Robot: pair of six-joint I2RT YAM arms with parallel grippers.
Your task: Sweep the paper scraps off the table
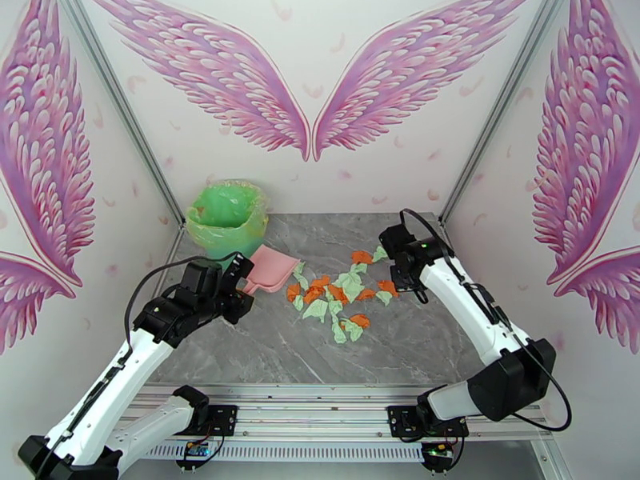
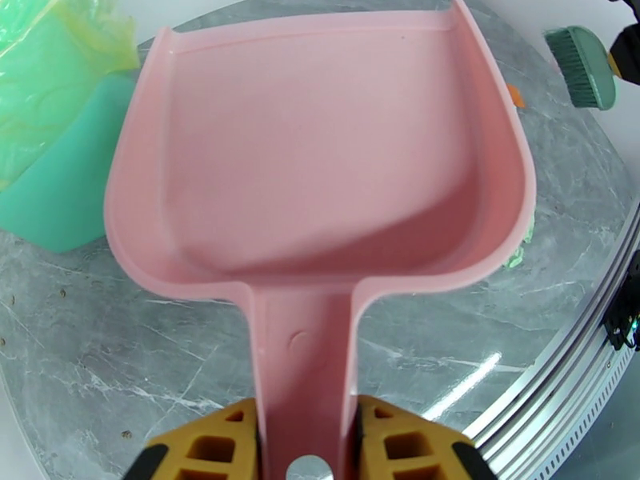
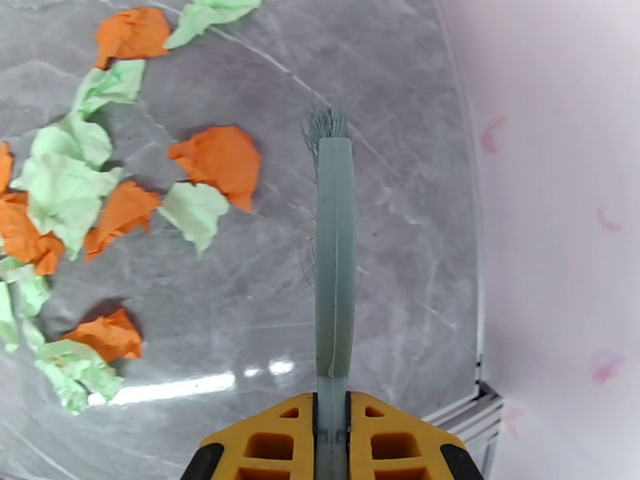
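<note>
**Fig. Sweeping set-up, three views.**

**Top view.** My left gripper (image 1: 240, 294) sits at left-centre of the table (image 1: 280, 354), and my right gripper (image 1: 404, 270) at right-centre. The paper scraps (image 1: 336, 298), pale green & orange, lie in a loose cluster betw. the two, all on the marble top. The pink dustpan (image 1: 272, 270) has its open mouth toward the scraps, and the nearest green bits are just beside its lip. Behind the pan, at the far-left corner, stands a bin (image 1: 226, 218) w/ a green liner.

**Left wrist view.** I see the yellow fingers (image 2: 216, 446) pinching the dustpan's handle from both sides. The pan's inside shows plain pink. One green scrap peeks out at the pan's right rim. The green brush (image 2: 584, 66) shows at upper right.

**Right wrist view.** Here the jaws are pressed together on the brush's thin handle. The bristle tuft points away from the cam. over bare marble, apart from the scraps. The closest piece, an orange one, lies just left of the tuft, and the rest spread further left. I cannot tell whether the bristles touch the table.
</note>
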